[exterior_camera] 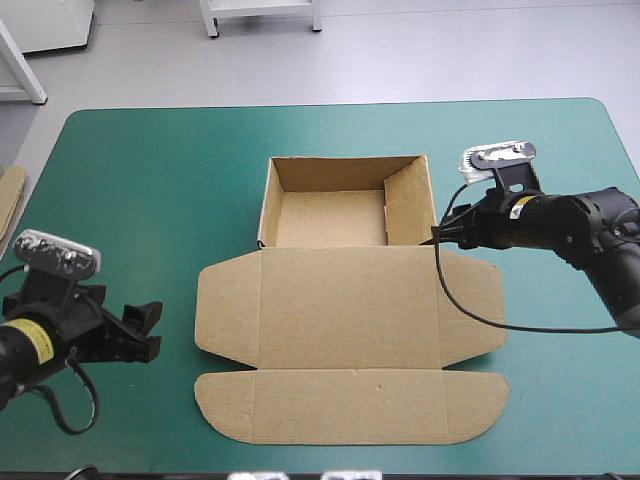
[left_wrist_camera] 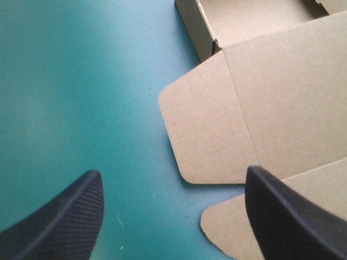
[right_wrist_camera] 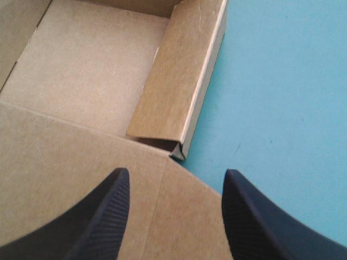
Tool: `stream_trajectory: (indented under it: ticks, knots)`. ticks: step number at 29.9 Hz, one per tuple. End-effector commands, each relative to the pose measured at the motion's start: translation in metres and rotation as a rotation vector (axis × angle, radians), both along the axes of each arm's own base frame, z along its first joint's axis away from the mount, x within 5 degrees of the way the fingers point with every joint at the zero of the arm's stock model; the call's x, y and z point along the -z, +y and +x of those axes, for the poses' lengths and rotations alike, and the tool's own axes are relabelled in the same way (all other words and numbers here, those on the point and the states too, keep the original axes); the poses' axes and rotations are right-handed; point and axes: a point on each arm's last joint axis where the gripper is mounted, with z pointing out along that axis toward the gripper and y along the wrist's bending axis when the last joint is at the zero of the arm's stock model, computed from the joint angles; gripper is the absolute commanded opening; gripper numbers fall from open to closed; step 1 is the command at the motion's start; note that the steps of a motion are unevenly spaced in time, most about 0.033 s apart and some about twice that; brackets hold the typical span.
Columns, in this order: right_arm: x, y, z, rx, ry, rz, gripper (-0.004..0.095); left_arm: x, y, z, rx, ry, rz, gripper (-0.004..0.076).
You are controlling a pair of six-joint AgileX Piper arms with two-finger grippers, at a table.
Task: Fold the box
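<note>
Though open-lidded, box (exterior_camera: 350, 330) a walled brown tray; left end effector (left_wrist_camera: 173, 172) and right end effector (right_wrist_camera: 176, 172) spread, empty.

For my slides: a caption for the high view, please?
Box with walls up, lid flat; left gripper open beside it, right gripper open at its corner.

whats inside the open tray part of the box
Inside the box only its own bare floor shows, with nothing lying on it. The right wall is folded over inward, so whatever is between its layers is covered.
</note>
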Motion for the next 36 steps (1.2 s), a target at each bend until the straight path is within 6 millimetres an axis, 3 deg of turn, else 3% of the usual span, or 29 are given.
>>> stream_trajectory:
  ticks: [1, 7, 15, 18, 29, 32, 36]
  knots:
    - [-0.011, 0.003, 0.018, -0.002, -0.153, 0.023, 0.0497, 0.003, 0.008, -0.01, 0.006, -0.071, -0.034, 0.0528]
    - [0.002, 0.016, 0.06, -0.012, -0.069, 0.0, 0.0546, 0.023, 0.023, -0.028, -0.007, -0.068, -0.016, 0.0528]
    - [0.008, 0.033, 0.117, -0.033, 0.028, -0.032, 0.0544, 0.026, 0.032, -0.037, -0.028, -0.07, 0.003, 0.0528]
    - [0.018, 0.039, 0.134, -0.044, 0.1, -0.053, 0.0544, 0.026, 0.032, -0.037, -0.028, -0.066, 0.004, 0.0528]
    - [0.067, 0.042, 0.166, -0.002, 0.262, -0.143, 0.053, 0.026, 0.032, -0.037, -0.028, -0.067, 0.003, 0.0528]
    - [0.076, 0.045, 0.17, 0.001, 0.288, -0.118, 0.0451, 0.026, 0.033, -0.037, -0.029, -0.069, 0.004, 0.0528]
    - [0.084, 0.048, 0.174, -0.003, 0.31, -0.103, 0.0193, 0.026, 0.033, -0.037, -0.029, -0.069, 0.004, 0.0528]
